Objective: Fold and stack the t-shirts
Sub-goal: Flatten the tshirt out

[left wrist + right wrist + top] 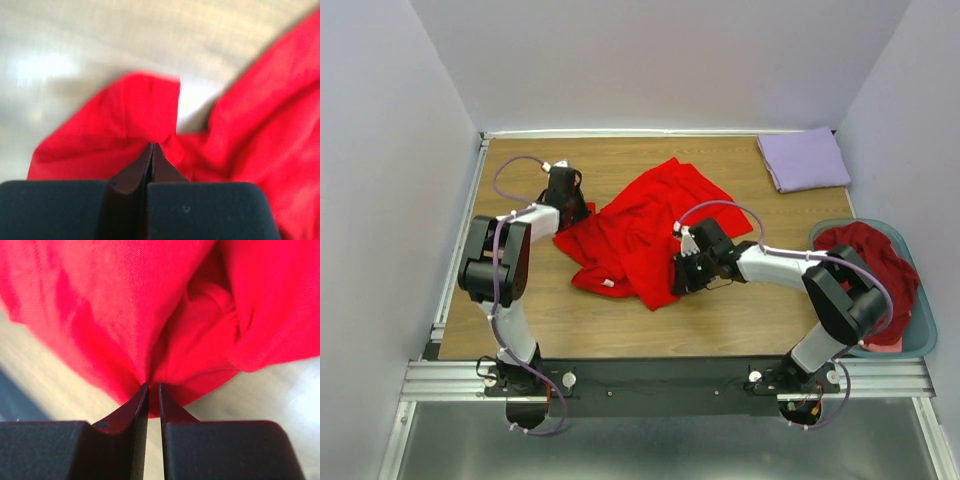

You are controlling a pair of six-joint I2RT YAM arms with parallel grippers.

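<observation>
A bright red t-shirt lies crumpled in the middle of the wooden table. My left gripper is at its left edge, shut on a fold of the red cloth. My right gripper is at its lower right edge, shut on a bunch of the red cloth. A folded lavender t-shirt lies at the back right corner. A darker maroon t-shirt is heaped in the teal basket.
The teal basket stands at the table's right edge beside my right arm. White walls close in the table at the back and both sides. Bare wood shows along the front, ahead of the black base rail.
</observation>
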